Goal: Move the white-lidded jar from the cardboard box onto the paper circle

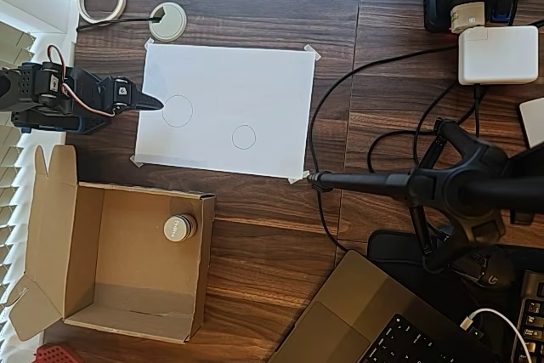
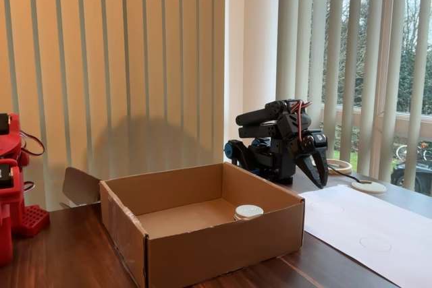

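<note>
Overhead view is showing nothing done yet: the jar [image 1: 179, 228] is sitting in the box [image 1: 51, 235] (near its right wall), while the gripper [image 1: 153, 103], fingers pressed together and empty, is hovering beside the paper, well apart from the small circle [image 1: 244, 137].

Overhead view looks straight down; fixed view, low at table level, shares the cardboard box [image 1: 119, 261].

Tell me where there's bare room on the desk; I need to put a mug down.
Free: the wood between the cardboard box and the laptop, and below the white sheet. Crowded: the right side, with cables, charger and camera stand.
</note>
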